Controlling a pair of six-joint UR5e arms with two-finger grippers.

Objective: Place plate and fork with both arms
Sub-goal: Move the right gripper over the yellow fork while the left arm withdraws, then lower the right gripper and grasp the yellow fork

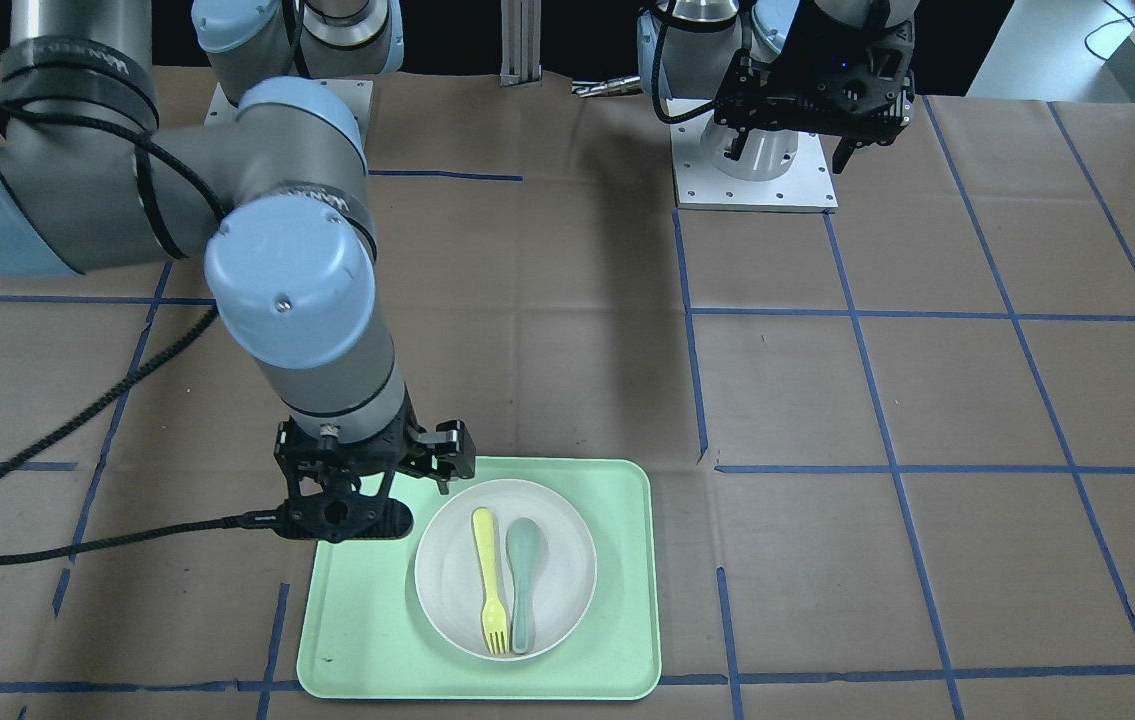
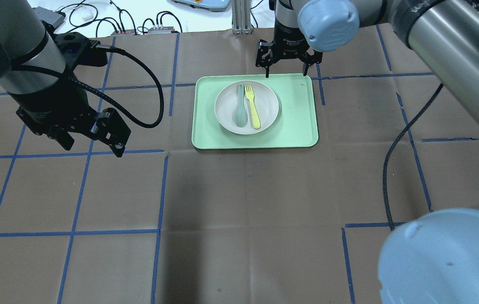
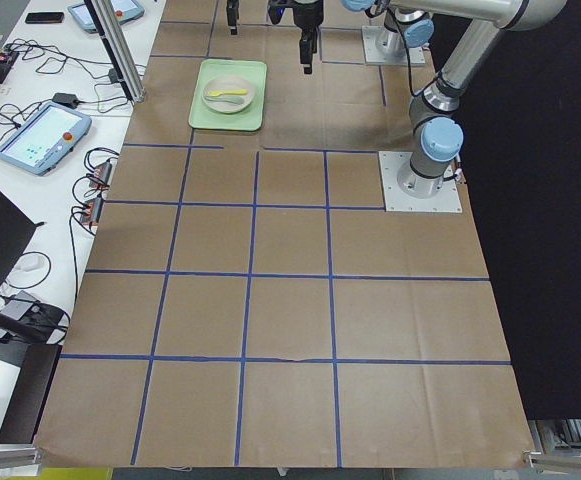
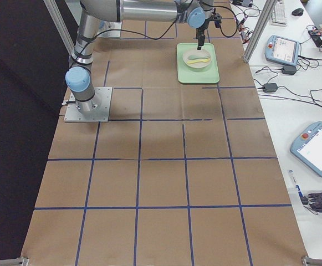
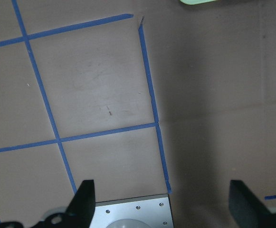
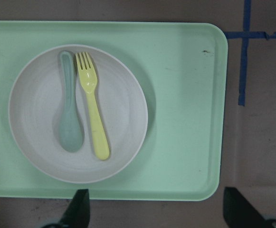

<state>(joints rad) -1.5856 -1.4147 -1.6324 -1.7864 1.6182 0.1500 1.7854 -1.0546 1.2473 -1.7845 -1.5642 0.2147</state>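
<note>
Early stage, by my judgement. The plate sits on the mint-green tray, and the yellow fork lies in it beside a grey-green spoon. My right gripper hovers spread wide near the tray's edge. My left gripper, also wide, holds nothing. Both pickups are yet to do.

In the front view the right end effector hides one corner of the tray; the left wrist view's top edge leaves only a sliver of it.
</note>
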